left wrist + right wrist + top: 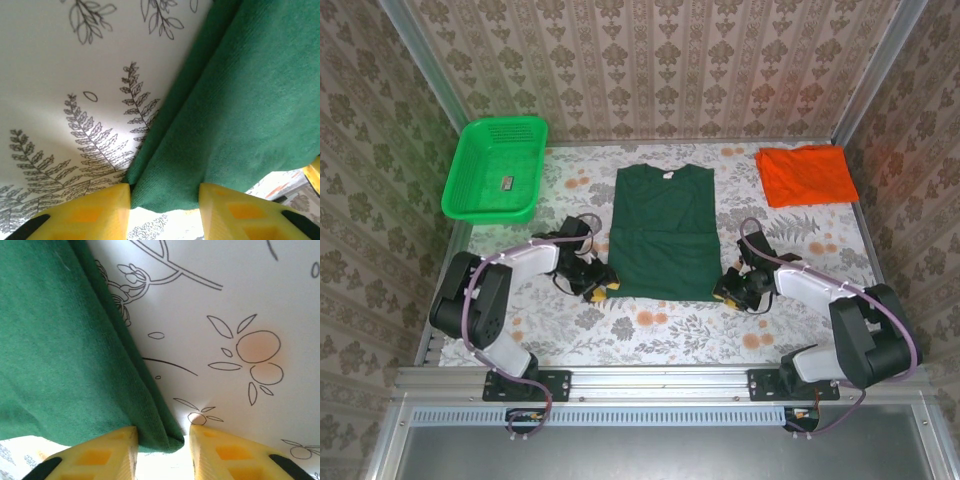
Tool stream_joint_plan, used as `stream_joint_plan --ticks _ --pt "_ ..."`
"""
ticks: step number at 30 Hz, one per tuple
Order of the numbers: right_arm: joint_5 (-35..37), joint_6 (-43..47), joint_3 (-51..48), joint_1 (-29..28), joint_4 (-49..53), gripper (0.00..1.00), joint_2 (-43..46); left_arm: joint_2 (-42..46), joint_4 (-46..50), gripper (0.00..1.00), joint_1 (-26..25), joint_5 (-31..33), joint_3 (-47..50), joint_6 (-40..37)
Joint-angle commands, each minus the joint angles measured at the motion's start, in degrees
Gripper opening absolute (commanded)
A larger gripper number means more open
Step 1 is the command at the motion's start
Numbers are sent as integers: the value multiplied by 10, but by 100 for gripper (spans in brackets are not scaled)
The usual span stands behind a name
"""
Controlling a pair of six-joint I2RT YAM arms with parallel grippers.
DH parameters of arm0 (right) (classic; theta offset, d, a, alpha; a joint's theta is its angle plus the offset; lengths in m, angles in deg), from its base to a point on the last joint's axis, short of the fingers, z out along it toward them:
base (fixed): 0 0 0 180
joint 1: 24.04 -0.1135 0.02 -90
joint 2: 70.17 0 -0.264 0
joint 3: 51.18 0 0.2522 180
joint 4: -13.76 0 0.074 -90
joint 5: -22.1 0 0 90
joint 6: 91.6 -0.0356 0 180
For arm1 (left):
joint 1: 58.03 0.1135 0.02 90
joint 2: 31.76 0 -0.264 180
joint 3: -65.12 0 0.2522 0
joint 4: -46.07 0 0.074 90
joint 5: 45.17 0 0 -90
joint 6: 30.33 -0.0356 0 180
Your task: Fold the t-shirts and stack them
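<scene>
While the orange t-shirt lies folded at two o'clock, the green t-shirt at centre is narrowed and folded up once crosswise; my left gripper and right gripper straddle its six-o'clock corners, jaws narrow, clamped or not I cannot tell; further crosswise folding and stacking remain.

- Top cam: bright, even, diffuse light; faint soft shadows; slight barrel bend at edges.
- Wrist cams: green t-shirt weave fairly sharp; tablecloth near washed-out.

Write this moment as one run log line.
left pincer: open astride dark green t-shirt near-left corner | right pincer: open astride near-right corner | orange t-shirt: folded, far right
</scene>
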Motion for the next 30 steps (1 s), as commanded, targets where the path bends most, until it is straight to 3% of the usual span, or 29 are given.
stream_joint_plan --ticks 1,6,13,19,24,30 --pt "17 9 21 -5 -1 29 -24 -18 33 39 -7 34 -22 -22" --pt "18 19 36 -8 1 16 -43 -40 33 29 -25 47 -39 -27" --pt "26 50 53 -8 18 0 -58 -61 71 0 -35 102 -76 -66" --pt "17 69 46 -12 53 0 -28 -35 129 0 -45 153 -71 -131" --pt "-2 55 10 -57 100 0 53 35 160 0 -60 102 -15 -150" --pt "-20 -43 -57 -166 137 0 174 131 242 0 -122 54 28 -140"
